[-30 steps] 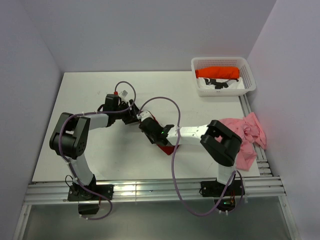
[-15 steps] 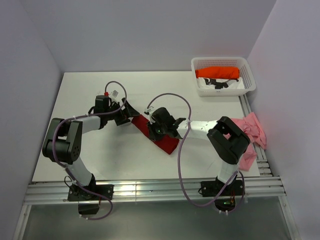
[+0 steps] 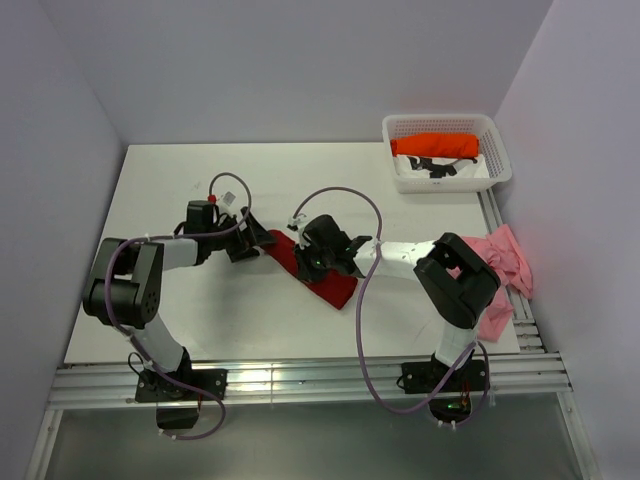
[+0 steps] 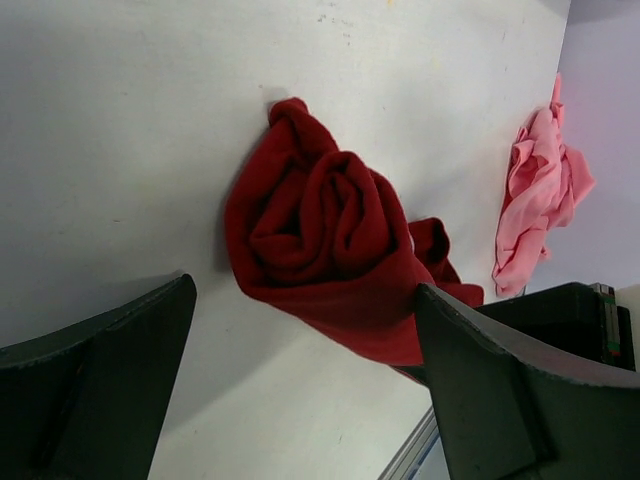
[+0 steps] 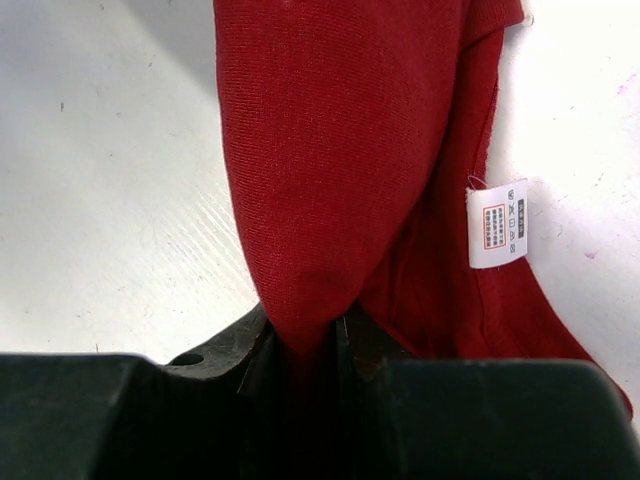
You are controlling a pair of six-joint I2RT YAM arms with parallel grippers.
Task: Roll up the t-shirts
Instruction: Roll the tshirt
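The left claw [image 4: 305, 290] gapes wide on either side of the rolled end of the dark red shirt [image 4: 320, 240], apparently not touching it. The right claw [image 5: 310, 340] is clenched on a fold of that shirt, which lies mid-way across the table [image 3: 180, 190] between them.

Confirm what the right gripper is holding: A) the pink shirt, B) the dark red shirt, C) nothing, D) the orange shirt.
B: in the right wrist view the right gripper is closed on a fold of the dark red shirt, cloth pinched between its jaws.
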